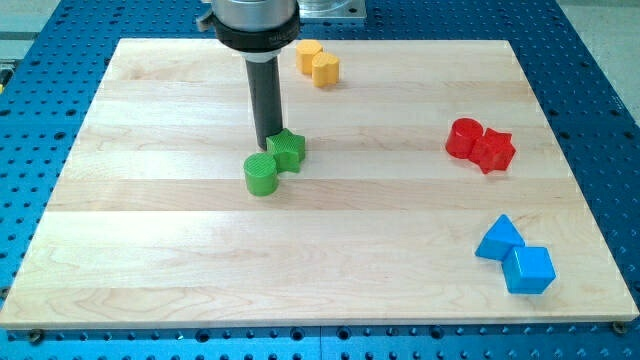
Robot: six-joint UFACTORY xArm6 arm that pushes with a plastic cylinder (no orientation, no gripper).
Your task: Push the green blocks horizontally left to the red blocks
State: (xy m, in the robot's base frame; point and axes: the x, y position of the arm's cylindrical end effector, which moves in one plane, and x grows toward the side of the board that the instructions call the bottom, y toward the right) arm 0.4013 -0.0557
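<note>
Two green blocks sit together left of the board's middle: a green cylinder and, touching it on its upper right, a green star-like block. My tip stands at the upper-left side of the green star-like block, just above the cylinder. Two red blocks sit at the view's right: a red cylinder and a red star-like block, touching each other. The green pair lies far to the left of the red pair.
Two yellow blocks sit near the board's top edge, right of the rod. A blue triangular block and a blue cube lie at the bottom right. The wooden board rests on a blue perforated table.
</note>
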